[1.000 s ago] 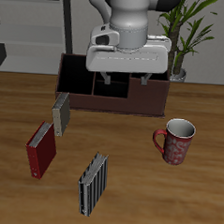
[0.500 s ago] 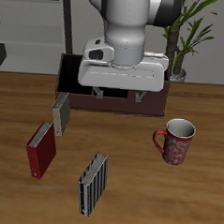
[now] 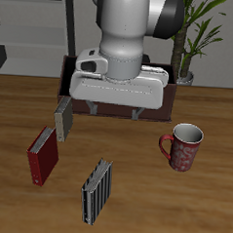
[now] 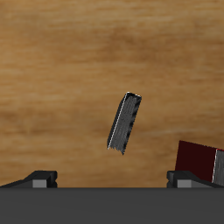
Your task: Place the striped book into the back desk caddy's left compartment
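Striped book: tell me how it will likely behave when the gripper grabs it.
The striped book looks thin and rigid, so it should probably stay stiff rather than flop. It seems to stand on a narrow edge on the table, so a sideways nudge may tip it flat. The open gripper would likely span its slim thickness easily; the smooth cover might slip.

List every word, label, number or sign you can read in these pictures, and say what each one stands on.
None: no readable text shows in either view.
The striped book bears only black and pale grey stripes.
The dark red book and the grey book have plain covers.
The red mug has a mottled pattern, no letters.
The back desk caddy and the gripper carry no markings.
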{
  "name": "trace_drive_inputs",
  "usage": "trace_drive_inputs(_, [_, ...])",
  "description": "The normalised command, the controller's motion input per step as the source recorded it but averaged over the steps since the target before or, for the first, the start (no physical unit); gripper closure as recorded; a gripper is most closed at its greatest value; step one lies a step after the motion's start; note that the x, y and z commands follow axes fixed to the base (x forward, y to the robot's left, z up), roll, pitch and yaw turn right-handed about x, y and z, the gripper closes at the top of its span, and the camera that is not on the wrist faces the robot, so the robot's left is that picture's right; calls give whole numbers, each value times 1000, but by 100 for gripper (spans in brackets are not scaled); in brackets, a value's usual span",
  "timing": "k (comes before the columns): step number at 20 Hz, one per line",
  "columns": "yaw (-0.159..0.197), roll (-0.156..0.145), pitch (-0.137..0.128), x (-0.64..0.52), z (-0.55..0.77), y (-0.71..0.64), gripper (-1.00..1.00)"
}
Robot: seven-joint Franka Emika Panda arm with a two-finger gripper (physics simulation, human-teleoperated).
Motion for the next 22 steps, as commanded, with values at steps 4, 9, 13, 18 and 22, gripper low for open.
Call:
trace_drive_inputs(4, [-59,-8,-14,240,-114,-298,-100])
trace_drive_inputs(9, [5,37,-53,118,-196,-118,-100])
trace_drive_inputs(13, [-40,32,-37,65,-189,-47,-100])
trace_drive_inputs(18, [-63,-2,-17,198,-302,-174,-100])
trace_drive_inputs(22, [-56,-31,9,163,-292,-142,-100])
